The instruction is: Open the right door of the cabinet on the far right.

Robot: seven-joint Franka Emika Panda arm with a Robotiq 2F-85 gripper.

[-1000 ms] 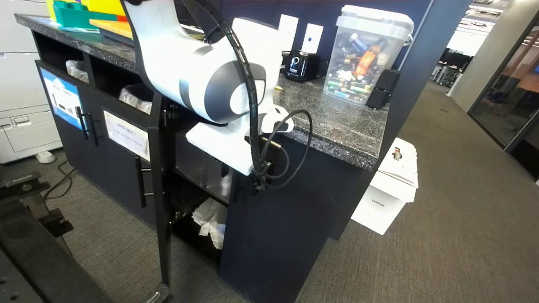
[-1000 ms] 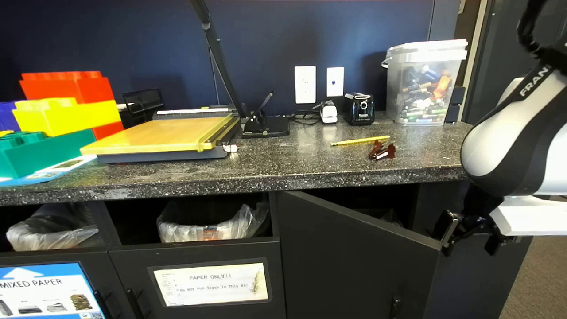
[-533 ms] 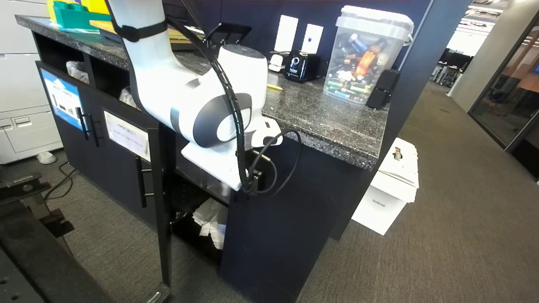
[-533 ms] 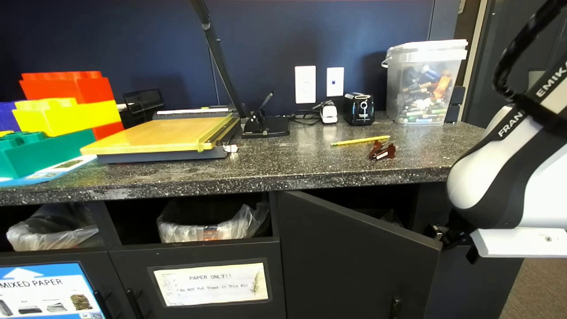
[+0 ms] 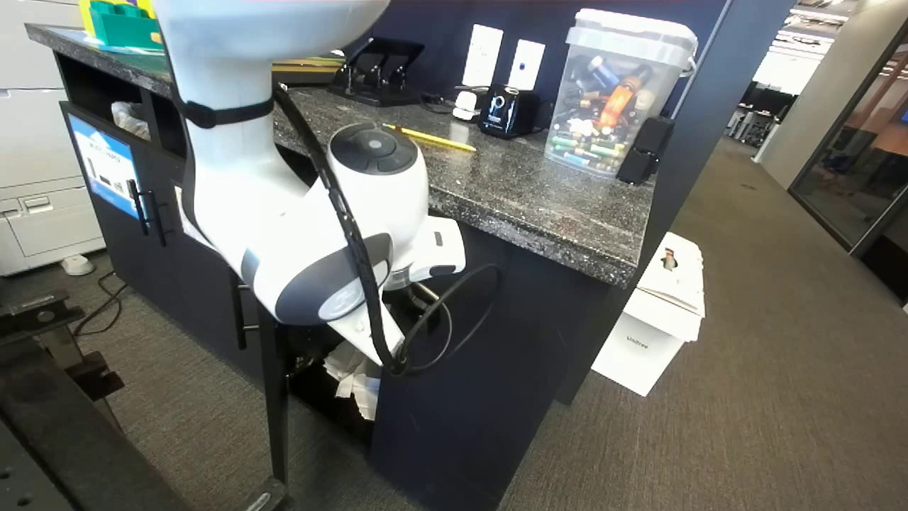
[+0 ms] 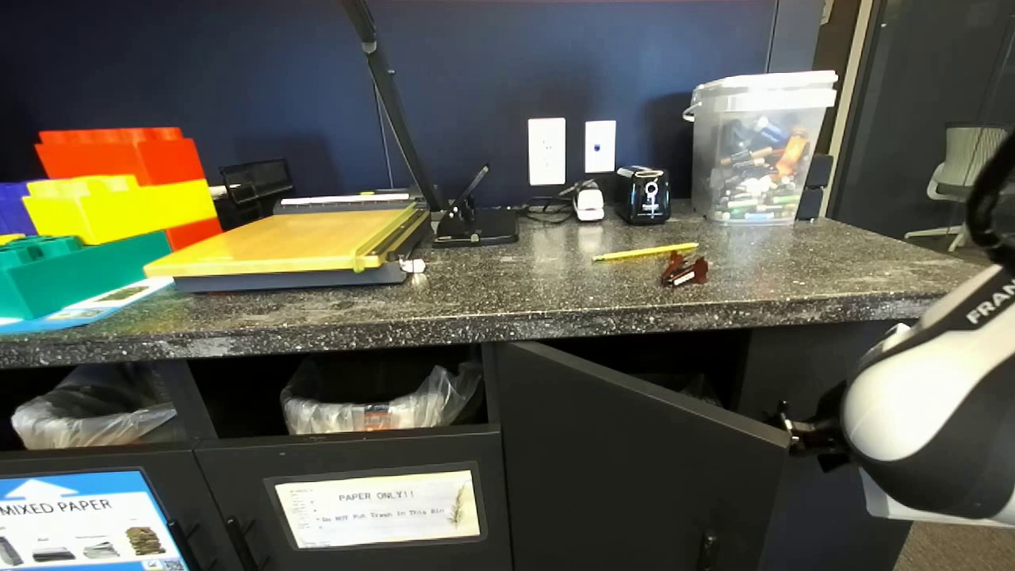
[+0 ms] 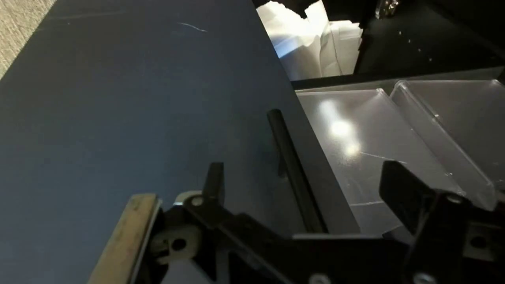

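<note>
The taking of hold, not yet made, is judged to be the step in hand. The tall, flat, dark navy right door (image 7: 150,118) of the dark navy, stone-topped floor cabinet (image 5: 525,341) is seen behind its slim black vertical bar handle (image 7: 296,169), mostly to the handle's left in the wrist view, and is judged to be closed. The jaws of the black two-fingered gripper (image 7: 304,171) are spread wide and nothing is held; its fingers (image 7: 215,181) are seen on either side of the handle. An advance onto the handle seems to be called for, then a squeeze, then an outward pull.

Whether the fingers reach as deep as the handle cannot be told. In the wrist view the handle's near end is covered by the gripper. In both exterior views the handle cannot be made out. In an exterior view most of the gripper is masked by the thick white robot arm (image 5: 291,220); in an exterior view part of the right door is covered by the flat dark twin door (image 6: 642,468), standing ajar.
</note>
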